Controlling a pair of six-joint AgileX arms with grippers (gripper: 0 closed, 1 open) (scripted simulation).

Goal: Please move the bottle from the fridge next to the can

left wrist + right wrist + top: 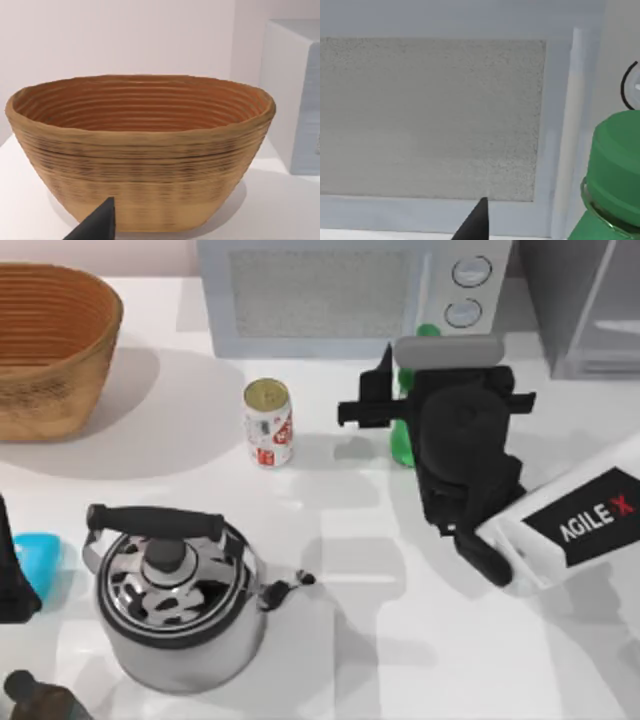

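Two arms: right one's working, left one's parked at the desk's left edge.
Right tool (400, 410): in front of the microwave (340, 295), can't tell if it's apart or clamped.
Bottle (403, 445): green, upright on the desk (350, 640), under the right tool, out of the fridge (590, 300).
Can (268, 422): left of the bottle, a gap between.
Left tool (97, 225): can't tell, faces the wicker basket (145, 150).

A rendered kitchen setting is indicated. A white surface (420, 640) is shown carrying a light grey microwave (350, 295) at the upper centre of the frame, a steel kettle (180, 600) at lower left, a woven basket (50, 345) at upper left, and a fridge (590, 305) at upper right.
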